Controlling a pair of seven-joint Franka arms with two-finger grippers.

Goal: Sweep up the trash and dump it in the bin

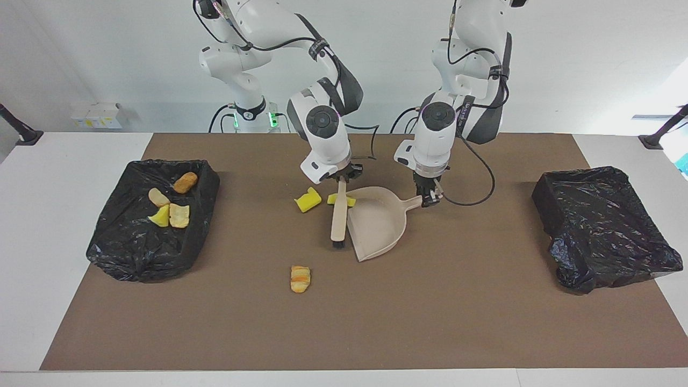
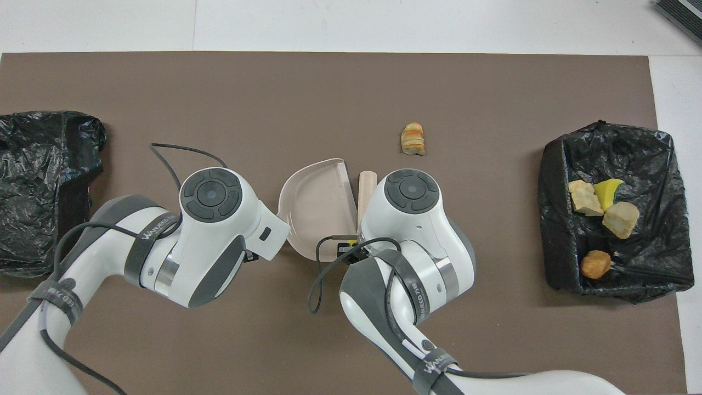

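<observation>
Brown mat (image 1: 457,322): brush (image 1: 338,217) touches dustpan (image 1: 376,226) open edge.

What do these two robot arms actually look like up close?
Both arms are glossy white with rounded joints, dark grey bands and round dark caps with buttons. Black cables loop along them, strapped on with bands bearing white lettering. The right hand and left hand are small and black.

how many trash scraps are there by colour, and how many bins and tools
yellow scraps: 3 – two by the dustpan, one in the bin
tan-orange scraps: 4 – three in that bin, one on the mat
black-lined bins: 2
dustpan: 1
brush: 1
total: 11
</observation>
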